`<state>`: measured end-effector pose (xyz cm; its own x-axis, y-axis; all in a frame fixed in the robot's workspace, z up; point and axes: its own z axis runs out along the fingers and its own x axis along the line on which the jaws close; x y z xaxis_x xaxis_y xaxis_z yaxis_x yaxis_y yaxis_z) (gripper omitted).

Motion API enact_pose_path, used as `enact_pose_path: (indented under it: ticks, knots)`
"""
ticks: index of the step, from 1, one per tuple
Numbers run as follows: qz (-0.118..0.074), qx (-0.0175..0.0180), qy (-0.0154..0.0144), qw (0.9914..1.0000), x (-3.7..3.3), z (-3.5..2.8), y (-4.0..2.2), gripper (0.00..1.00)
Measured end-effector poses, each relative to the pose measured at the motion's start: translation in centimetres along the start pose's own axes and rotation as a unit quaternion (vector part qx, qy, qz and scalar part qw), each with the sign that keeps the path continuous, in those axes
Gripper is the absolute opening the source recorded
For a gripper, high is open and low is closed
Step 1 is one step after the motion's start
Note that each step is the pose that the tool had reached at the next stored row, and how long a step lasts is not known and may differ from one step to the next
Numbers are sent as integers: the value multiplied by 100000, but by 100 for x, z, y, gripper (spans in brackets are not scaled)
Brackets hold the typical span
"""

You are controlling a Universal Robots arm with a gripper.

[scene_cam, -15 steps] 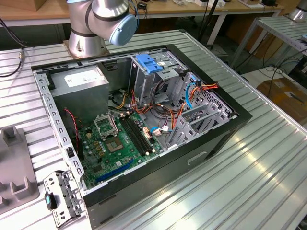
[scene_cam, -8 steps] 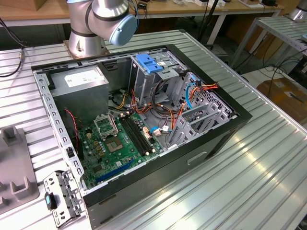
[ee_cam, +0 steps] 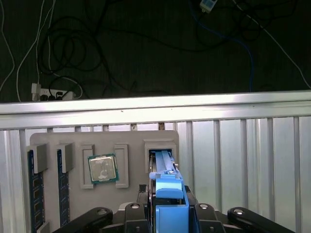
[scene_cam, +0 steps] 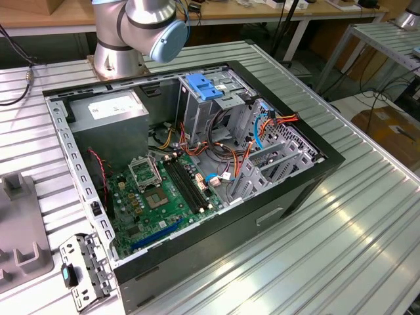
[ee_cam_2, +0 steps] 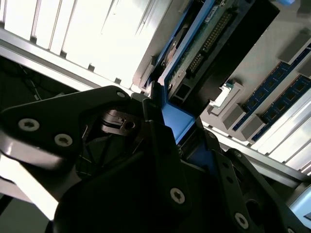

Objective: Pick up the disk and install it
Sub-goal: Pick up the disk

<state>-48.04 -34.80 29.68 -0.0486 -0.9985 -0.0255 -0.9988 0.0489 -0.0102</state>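
Disk (ee_cam: 167,187) stands on edge in a slot of a grey holder tray (ee_cam: 131,138), blue carrier rail towards the arm; in the second wrist view its black body and green circuit board (ee_cam_2: 204,48) are visible beyond the rail.

Surface: ribbed aluminium table (ee_cam: 243,160). In the first wrist view the tray also carries a processor chip (ee_cam: 102,169) in a square pocket and memory modules (ee_cam: 32,194) standing in slots. Beyond the table edge the floor is dark, with loose cables (ee_cam: 73,48) and a power strip (ee_cam: 53,92).

In the exterior view an open computer case (scene_cam: 328,157) lies on the same table (scene_cam: 341,216), motherboard (scene_cam: 157,197) exposed, a light-blue bracket (scene_cam: 207,88) on the drive cage. The arm's base (scene_cam: 141,26) stands behind the case. A metal bracket (scene_cam: 85,269) lies on the table towards the exterior view's left.

Tool: the gripper (ee_cam: 169,204) is at the disk's near end. Both wrist views show the black fingers (ee_cam_2: 158,121) pressed against the blue rail from either side, jaws narrowed to the rail's thickness and pinching it.
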Motion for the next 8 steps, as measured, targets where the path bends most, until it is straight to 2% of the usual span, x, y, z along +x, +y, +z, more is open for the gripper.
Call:
enact_pose_path:
  ticks: [4,8]
  knots:
    - [-89,12,20,100000,0,-2,-1,37]
    - [-91,27,478,99999,-1,-45,-1,37]
